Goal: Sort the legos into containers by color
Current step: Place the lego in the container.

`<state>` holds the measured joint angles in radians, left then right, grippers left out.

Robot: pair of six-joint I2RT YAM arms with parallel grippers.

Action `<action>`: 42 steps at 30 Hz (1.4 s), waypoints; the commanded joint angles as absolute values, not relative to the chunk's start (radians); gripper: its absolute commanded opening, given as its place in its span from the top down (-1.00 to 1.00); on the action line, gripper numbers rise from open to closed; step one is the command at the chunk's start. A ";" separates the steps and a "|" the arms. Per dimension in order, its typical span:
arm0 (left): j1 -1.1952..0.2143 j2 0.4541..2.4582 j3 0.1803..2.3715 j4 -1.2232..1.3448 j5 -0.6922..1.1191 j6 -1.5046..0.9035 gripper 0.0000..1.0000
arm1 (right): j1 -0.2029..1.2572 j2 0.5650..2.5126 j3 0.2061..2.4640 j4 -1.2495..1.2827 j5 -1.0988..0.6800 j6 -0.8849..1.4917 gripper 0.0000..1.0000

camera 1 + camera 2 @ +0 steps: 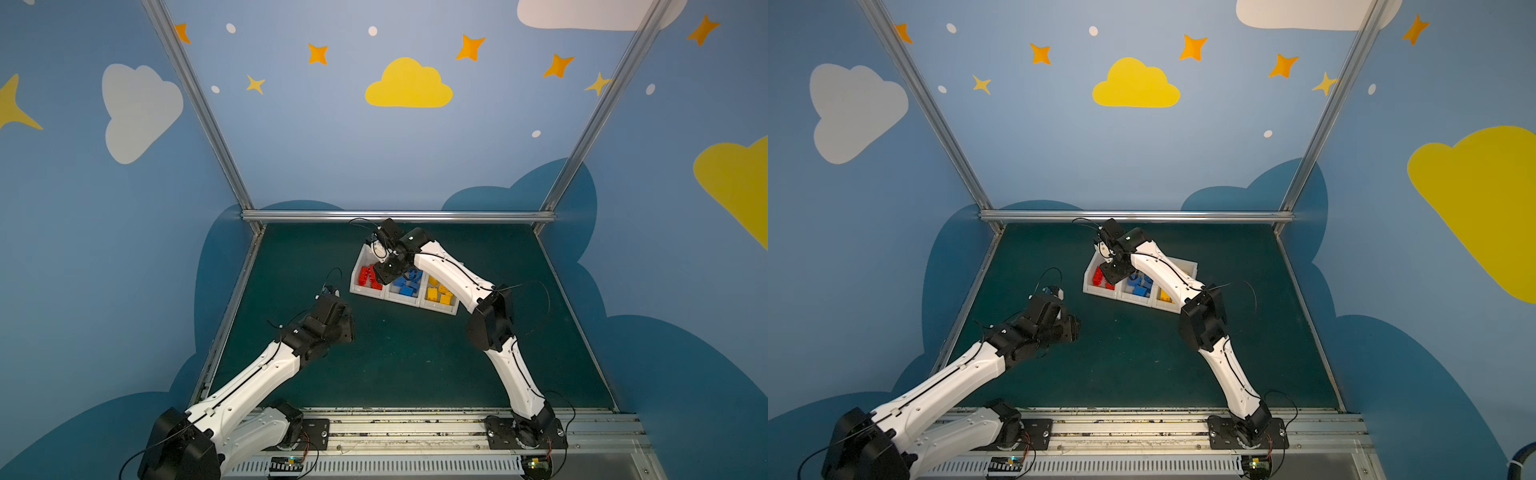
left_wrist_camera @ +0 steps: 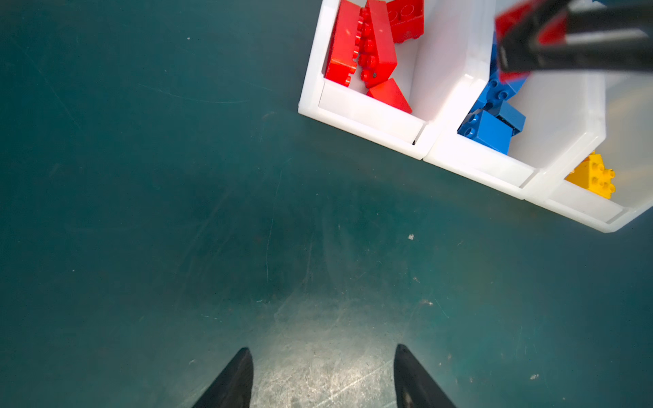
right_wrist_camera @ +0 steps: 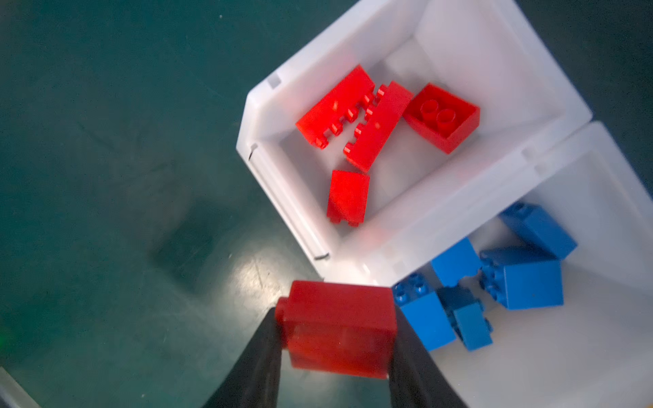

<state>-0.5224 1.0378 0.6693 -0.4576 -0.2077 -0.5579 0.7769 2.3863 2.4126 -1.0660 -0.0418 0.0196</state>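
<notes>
Your right gripper (image 3: 337, 335) pinches a red brick (image 3: 339, 314); carry it over the red bin (image 3: 249, 116), then release. Left gripper (image 2: 323, 360) spread, empty.

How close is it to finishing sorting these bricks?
Nearly there, it seems: red bricks, blue bricks and yellow bricks already lie in separate white bins. The right gripper holds a red brick above them, not yet dropped. No loose bricks show on the mat.
</notes>
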 commanded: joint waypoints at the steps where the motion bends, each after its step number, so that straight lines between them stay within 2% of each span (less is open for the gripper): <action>1: -0.517 1.028 0.664 -0.471 -0.216 -0.555 -0.28 | 0.768 2.411 2.458 -1.042 -0.027 -0.032 0.31; 6: -0.516 1.029 0.660 -0.465 -0.212 -0.561 -0.27 | 0.766 2.390 2.366 -0.856 -0.014 -0.027 0.30; 13: -0.515 1.033 0.655 -0.460 -0.209 -0.562 -0.28 | 0.749 2.426 2.389 -0.800 -0.038 -0.024 0.25; 19: -0.515 1.031 0.655 -0.463 -0.216 -0.561 -0.28 | 0.741 2.445 2.391 -0.763 -0.072 -0.021 -0.17; 27: -0.512 1.028 0.662 -0.450 -0.236 -0.543 -0.31 | 0.733 2.361 2.343 -0.754 -0.036 -0.010 -0.29; 33: -0.442 1.016 0.717 -0.417 -0.310 -0.420 -0.42 | 0.695 2.088 2.108 -0.742 0.049 0.113 -0.31; 36: -0.345 0.978 0.726 -0.362 -0.362 -0.357 -0.71 | 0.672 1.842 1.834 -0.620 0.178 0.117 -0.37; 38: -0.283 0.932 0.665 -0.229 -0.399 -0.288 -0.98 | 0.642 1.653 1.606 -0.482 0.270 0.117 -0.47; 40: -0.237 0.900 0.559 -0.047 -0.453 -0.246 -0.98 | 0.592 1.482 1.385 -0.349 0.323 0.136 -0.70; 42: -0.185 0.904 0.462 0.113 -0.484 -0.237 -0.99 | 0.519 1.330 1.182 -0.217 0.343 0.150 -0.79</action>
